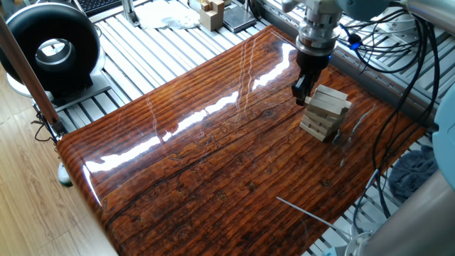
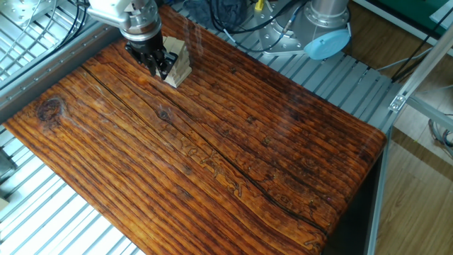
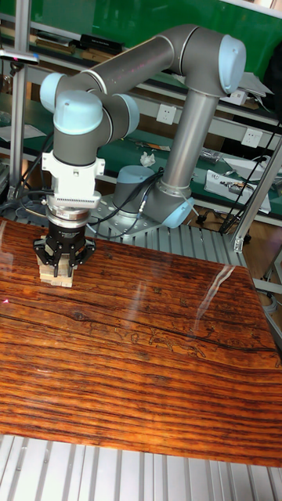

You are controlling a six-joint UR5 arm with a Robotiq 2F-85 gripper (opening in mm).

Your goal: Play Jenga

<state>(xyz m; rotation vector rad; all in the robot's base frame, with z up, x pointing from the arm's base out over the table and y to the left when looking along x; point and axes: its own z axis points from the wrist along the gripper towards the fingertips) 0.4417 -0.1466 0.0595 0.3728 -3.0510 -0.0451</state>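
Observation:
The Jenga tower is a short stack of pale wooden bars near the far right edge of the table; it also shows as Jenga tower and Jenga tower. My gripper hangs low against the tower's left side at about its upper layers. In the other fixed view the gripper covers the tower's near face. In the tall view the gripper overlaps the tower's top. The dark fingers blend together, so their spacing is unclear. No loose bars show on the table.
The glossy dark wooden table has metal slats around it. A black round device stands at the left. Tan wooden boxes sit beyond the far edge. Cables hang at the right, close to the tower.

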